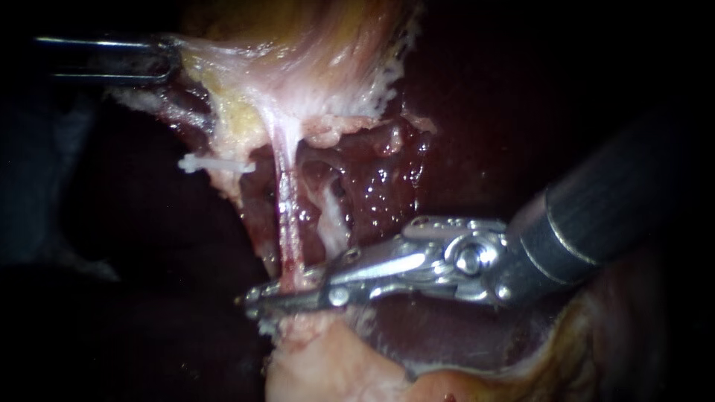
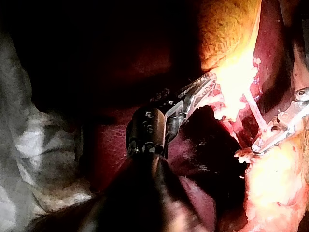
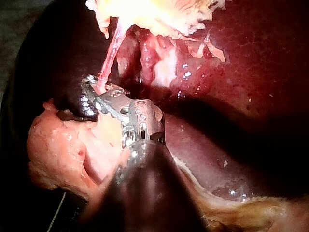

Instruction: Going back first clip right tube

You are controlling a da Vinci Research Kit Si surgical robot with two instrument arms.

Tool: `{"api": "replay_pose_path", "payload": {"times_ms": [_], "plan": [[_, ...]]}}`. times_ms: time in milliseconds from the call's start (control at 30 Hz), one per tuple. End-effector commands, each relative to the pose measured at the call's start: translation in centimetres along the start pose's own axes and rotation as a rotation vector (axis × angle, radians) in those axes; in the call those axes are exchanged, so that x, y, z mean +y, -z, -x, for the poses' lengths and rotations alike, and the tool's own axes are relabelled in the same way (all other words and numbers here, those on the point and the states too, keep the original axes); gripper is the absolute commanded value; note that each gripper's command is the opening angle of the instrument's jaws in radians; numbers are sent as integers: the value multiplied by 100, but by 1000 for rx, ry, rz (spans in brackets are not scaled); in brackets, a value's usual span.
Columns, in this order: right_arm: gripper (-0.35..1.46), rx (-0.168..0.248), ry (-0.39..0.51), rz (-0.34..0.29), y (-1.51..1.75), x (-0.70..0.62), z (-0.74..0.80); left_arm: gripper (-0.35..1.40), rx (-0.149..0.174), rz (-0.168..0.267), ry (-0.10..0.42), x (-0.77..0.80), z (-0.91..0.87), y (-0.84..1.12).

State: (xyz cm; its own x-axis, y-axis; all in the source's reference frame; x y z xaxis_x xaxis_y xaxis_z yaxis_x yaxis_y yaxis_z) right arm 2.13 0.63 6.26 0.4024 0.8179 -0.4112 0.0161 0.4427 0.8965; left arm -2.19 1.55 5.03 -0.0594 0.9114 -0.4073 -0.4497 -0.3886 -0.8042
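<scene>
dark red liver (image 3: 251, 72) fills the field. gallbladder (image 1: 298, 52) is held at its edge by the left instrument (image 1: 160, 59), jaws clamped on it. right instrument (image 1: 261, 298) has its jaws closed on the tube (image 1: 287, 216) at its lower end, just above pale fat (image 1: 320, 365). no clip shows there; one white clip (image 1: 212, 162) sits apart, beside the tube. judgement: retreat not begun; jaws must release, then back off. tissue wet, glistening. pale drape (image 2: 34, 145) beside; no tabletop visible.

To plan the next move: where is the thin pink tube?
In the endoscope view the thin pink tube runs down the middle, from the pale tissue above to the right instrument, with the liver on its right.
</scene>
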Motion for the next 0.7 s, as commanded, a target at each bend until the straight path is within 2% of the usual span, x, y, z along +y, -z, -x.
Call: {"api": "replay_pose_path", "payload": {"times_ms": [33,133,200,267,300,400,533,633,700], "plan": [[-35,1,0,2,0,0,1,-35,0,-1,0,0,0,0],[-35,2,6,-2,0,0,0,-35,1,-1,0,0,0,0],[-5,22,42,-14,-2,0,0,-35,1,-1,0,0,0,0],[33,33,42,-19,-6,1,-2,-35,1,-1,-1,0,1,0],[40,32,42,-20,-8,2,-3,-35,1,-2,-1,0,1,-1],[46,46,43,-20,-11,2,-3,-35,1,-2,-1,0,1,-1],[46,63,61,-30,-10,5,-2,-35,1,-2,-1,1,1,-1],[46,78,137,-9,-9,10,-3,-35,1,-2,-1,1,1,-1],[46,73,213,26,-8,15,-3,-35,1,-2,-1,1,1,-1]]}}
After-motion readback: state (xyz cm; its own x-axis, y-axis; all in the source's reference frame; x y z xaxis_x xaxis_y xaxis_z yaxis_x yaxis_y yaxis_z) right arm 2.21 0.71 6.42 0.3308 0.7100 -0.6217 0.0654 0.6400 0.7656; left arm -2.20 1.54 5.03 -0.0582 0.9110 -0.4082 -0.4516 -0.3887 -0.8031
